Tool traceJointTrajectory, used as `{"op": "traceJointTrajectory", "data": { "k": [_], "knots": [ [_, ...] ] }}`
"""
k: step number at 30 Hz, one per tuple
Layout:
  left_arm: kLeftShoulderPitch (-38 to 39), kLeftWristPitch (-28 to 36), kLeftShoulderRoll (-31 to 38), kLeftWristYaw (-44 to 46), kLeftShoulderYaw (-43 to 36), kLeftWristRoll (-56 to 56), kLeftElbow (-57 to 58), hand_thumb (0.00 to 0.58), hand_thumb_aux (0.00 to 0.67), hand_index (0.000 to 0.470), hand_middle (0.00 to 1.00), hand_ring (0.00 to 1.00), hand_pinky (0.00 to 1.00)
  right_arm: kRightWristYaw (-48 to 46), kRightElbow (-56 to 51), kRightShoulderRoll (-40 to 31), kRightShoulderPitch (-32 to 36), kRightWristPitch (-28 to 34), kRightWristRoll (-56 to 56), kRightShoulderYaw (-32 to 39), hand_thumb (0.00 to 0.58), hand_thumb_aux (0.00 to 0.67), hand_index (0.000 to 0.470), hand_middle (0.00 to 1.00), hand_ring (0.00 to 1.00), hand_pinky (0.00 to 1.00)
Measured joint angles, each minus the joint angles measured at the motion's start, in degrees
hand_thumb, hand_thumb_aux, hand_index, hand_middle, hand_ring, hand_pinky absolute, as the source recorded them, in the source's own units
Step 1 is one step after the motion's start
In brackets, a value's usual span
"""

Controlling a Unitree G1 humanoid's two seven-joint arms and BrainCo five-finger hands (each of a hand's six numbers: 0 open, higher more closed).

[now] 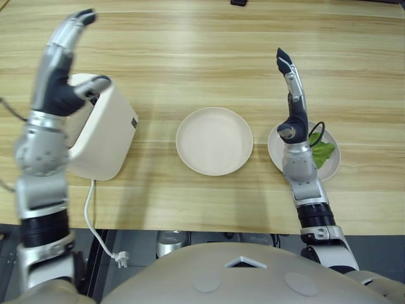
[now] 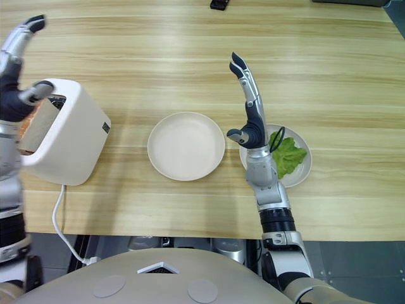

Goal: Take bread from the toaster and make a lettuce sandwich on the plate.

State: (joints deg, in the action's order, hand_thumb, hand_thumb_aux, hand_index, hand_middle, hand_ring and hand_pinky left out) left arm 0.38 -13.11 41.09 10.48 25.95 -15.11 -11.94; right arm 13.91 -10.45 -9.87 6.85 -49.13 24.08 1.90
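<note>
A cream toaster (image 2: 66, 136) stands at the table's left, with a slice of bread (image 2: 39, 123) showing in its top slot. My left hand (image 1: 63, 60) is raised above the toaster, fingers straight and holding nothing. An empty cream plate (image 1: 214, 140) lies in the middle of the table. To its right a smaller plate (image 2: 302, 170) carries a green lettuce leaf (image 2: 288, 154). My right hand (image 2: 248, 95) is held upright over the small plate's left side, fingers extended, nothing in it, and the forearm hides part of that plate.
The toaster's white cord (image 1: 92, 218) hangs off the front table edge with its plug (image 1: 121, 258) dangling below. A small dark object (image 2: 219, 4) sits at the far table edge. Bare wood lies beyond the plates.
</note>
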Motion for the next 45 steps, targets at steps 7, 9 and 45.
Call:
{"op": "traceJointTrajectory", "data": {
  "k": [7, 9, 45],
  "knots": [
    [7.7, 3.0, 7.6, 3.0, 3.0, -2.9, 12.5, 0.0, 0.0, 0.0, 0.0, 0.0, 0.0, 0.3, 0.6, 0.0, -0.5, 0.4, 0.8, -0.5, 0.0, 0.0, 0.0, 0.0, 0.0, 0.0],
    [8.9, 3.0, 7.9, 3.1, 3.0, -3.0, 14.8, 0.0, 0.0, 0.0, 0.0, 0.0, 0.0, 0.6, 0.7, 0.0, -0.6, 0.4, 0.9, -0.7, 0.0, 0.0, 0.0, 0.0, 0.0, 0.0],
    [3.5, -0.8, 11.9, -5.6, -3.5, -4.5, 17.6, 0.58, 0.67, 0.46, 1.0, 1.0, 1.0, 1.2, -0.1, -1.3, -0.6, 0.6, 1.0, -0.5, 0.0, 0.0, 0.0, 0.0, 0.0, 0.0]
  ]
}}
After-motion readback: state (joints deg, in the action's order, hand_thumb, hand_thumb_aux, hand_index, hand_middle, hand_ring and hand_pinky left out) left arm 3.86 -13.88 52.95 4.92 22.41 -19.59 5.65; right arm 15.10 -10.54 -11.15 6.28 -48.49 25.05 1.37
